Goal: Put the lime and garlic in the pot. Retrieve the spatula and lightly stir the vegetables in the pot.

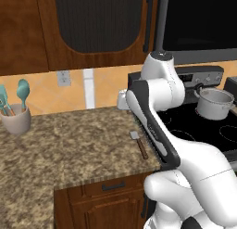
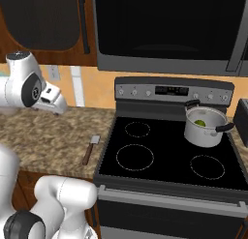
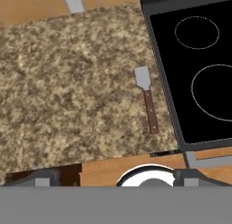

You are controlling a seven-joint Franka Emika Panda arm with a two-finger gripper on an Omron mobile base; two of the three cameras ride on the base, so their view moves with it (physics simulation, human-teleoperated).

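My claw is released, jaws spread wide, above the counter. The spatula lies flat on the counter beside the stove. The pot holds the lime. The stove panel's writing is unreadable.

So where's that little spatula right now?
The spatula lies flat on the granite counter, close to the left edge of the stove, blade toward the wall and wooden handle toward the counter's front edge.
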